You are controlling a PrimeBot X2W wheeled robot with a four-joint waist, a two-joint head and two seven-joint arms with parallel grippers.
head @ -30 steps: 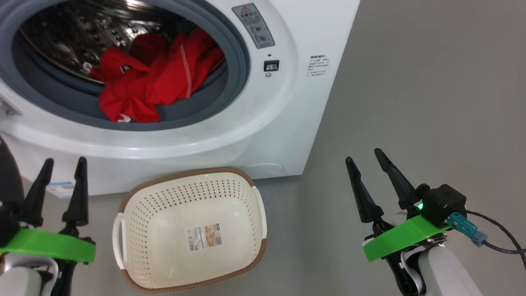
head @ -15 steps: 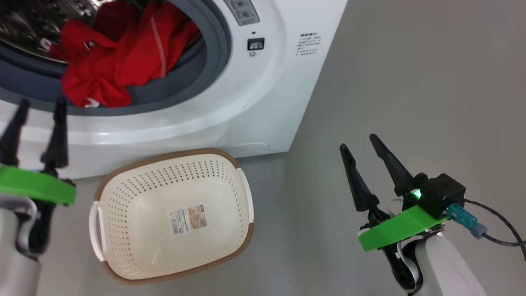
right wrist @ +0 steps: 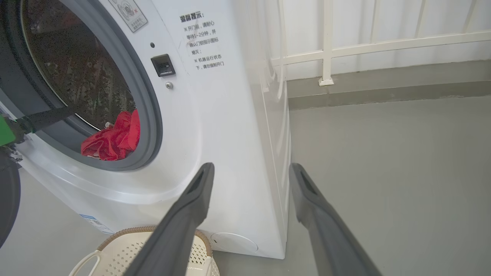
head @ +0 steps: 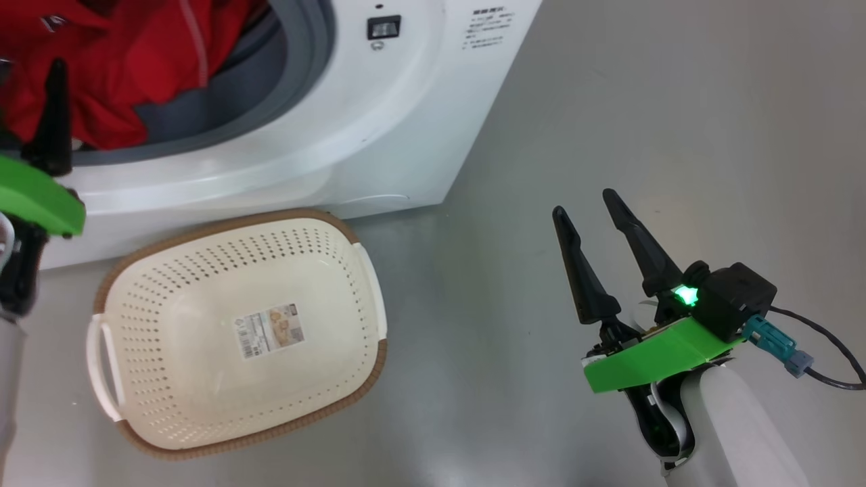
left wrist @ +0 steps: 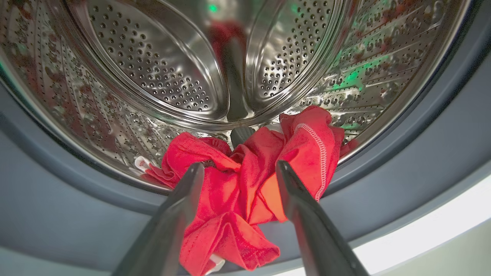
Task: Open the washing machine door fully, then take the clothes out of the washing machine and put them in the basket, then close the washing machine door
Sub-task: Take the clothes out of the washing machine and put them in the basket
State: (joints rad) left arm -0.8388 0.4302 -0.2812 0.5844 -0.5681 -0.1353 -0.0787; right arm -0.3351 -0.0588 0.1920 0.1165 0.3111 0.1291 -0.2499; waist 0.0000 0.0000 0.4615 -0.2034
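The left pincer (left wrist: 238, 165) is spread and holds nothing, its two dark fingers straddling the bright red crumpled clothes (left wrist: 234, 199). These lie heaped at the front lip of the perforated steel drum (left wrist: 153, 76) and spill onto the grey rubber gasket (left wrist: 57, 214) of the big white front-loading washing machine (head: 379, 122). Whether the tips already touch the fabric is hard to tell from this angle. If the pincer closes here it may catch only one loose fold, which could slide free mid-lift. If it goes too deep, a finger may dig into the gasket or scrape the drum. The garments look tangled, so a trailing piece might snag on the lip or drop on the grey floor (head: 609, 101) short of the cream-white perforated plastic basket (head: 325, 270), which stands empty just below the opening and seems light enough to be knocked aside. The right pincer (head: 583, 203) hovers spread and empty over the floor, well apart from the basket.
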